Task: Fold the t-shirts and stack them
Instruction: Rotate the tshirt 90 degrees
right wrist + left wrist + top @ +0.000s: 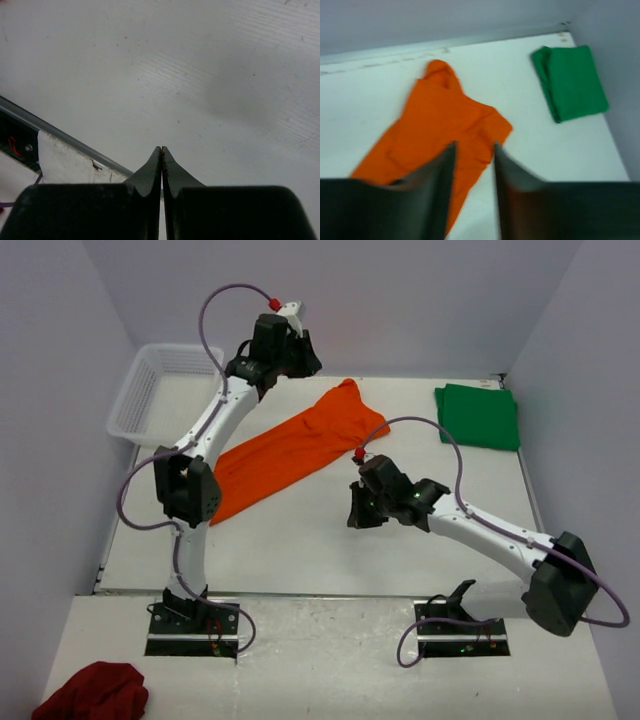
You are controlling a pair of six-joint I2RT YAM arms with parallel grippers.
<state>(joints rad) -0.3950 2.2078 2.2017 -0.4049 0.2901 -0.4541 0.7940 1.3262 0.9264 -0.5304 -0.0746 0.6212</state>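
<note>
1. The orange shirt (290, 450) lies flat on the table (400, 550) as a long slanted strip. One end points to the far wall and the other to the near left.
2. In the left wrist view the orange shirt (435, 130) shows creases, and its narrow end is bunched at the far side.
3. The green shirt (478, 416) is folded into a neat rectangle. It lies right of the orange shirt and well apart from it, in the far right corner of the table.
4. The left gripper (474, 150) hangs above the orange shirt with its jaws apart and nothing between them. No cloth touches its fingers (442, 175).
5. The right gripper (161, 150) is over bare table, to the near right of the orange shirt and apart from it. Its jaws are pressed together and hold nothing.
6. A white basket (150, 390) stands left of the orange shirt at the table's far left edge.
7. A dark red cloth (92, 692) lies crumpled off the table, far to the near left of the orange shirt.
</note>
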